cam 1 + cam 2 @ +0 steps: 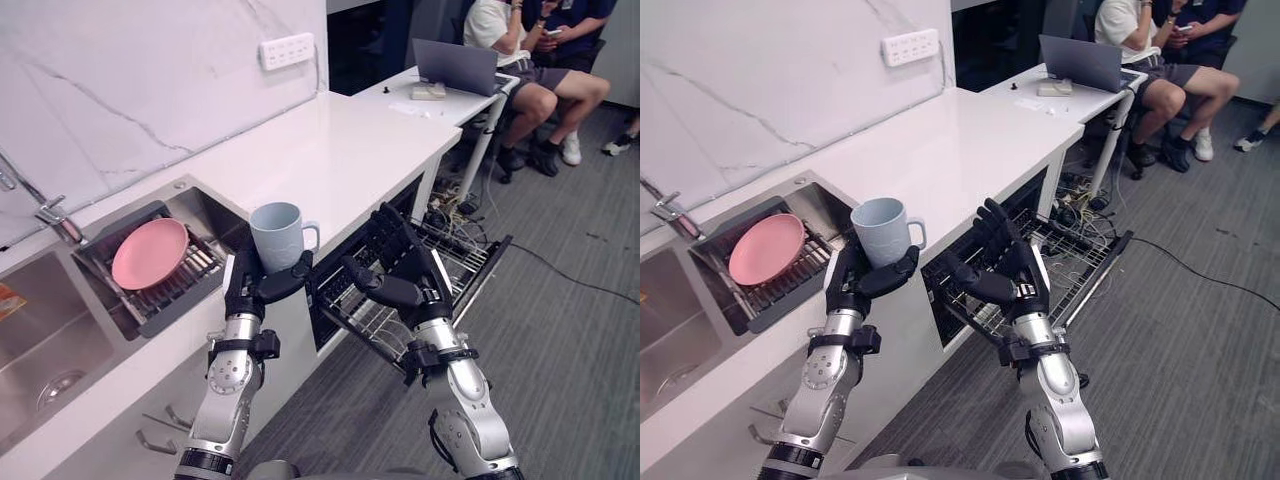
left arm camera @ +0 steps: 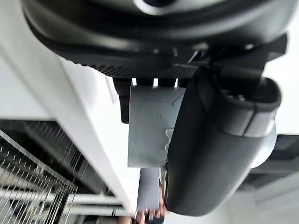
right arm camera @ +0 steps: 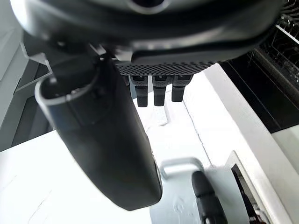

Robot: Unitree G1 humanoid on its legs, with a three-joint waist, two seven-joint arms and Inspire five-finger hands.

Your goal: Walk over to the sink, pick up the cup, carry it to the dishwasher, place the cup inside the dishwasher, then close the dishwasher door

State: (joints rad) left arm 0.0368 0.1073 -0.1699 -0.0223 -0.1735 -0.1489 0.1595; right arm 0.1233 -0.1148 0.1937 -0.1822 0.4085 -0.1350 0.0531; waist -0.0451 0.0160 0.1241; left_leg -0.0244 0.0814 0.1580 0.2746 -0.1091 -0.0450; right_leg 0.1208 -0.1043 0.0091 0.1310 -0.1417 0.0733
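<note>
Left hand (image 1: pixel 262 285) is closest, and it holds the cup (image 1: pixel 277 235). Its thumb and fingers are curled round the bottom part of the cup. The cup is pale blue-grey and stands upright in the hand. It is up in the air over the front edge of the counter (image 1: pixel 340 150), between the sink (image 1: pixel 40 330) and the dishwasher (image 1: pixel 345 300). The cup's handle points to the right hand's side. I cannot tell if anything is in the cup.

Just beside it is the right hand (image 1: pixel 400 275). That hand is open, with its fingers straight and spread out, and it holds nothing. It hangs in front of the dishwasher.

The dishwasher sits under the counter and stands open. Its wire rack (image 1: pixel 455 265) is pulled out toward the floor side.

On the other side of the cup, the sink is set into the counter. A dark drying tray (image 1: pixel 170 300) lies in the sink near the front edge. A pink plate (image 1: pixel 150 253) lies in that tray, tipped up a little. A silver tap (image 1: pixel 45 210) stands at the back edge of the sink.

A white socket strip (image 1: pixel 287 50) is on the wall above the counter.

Far off, past the counter's end, is a white desk (image 1: pixel 450 100). A laptop (image 1: pixel 455 65) stands open near its back edge. People (image 1: pixel 530 60) sit next to the desk.
</note>
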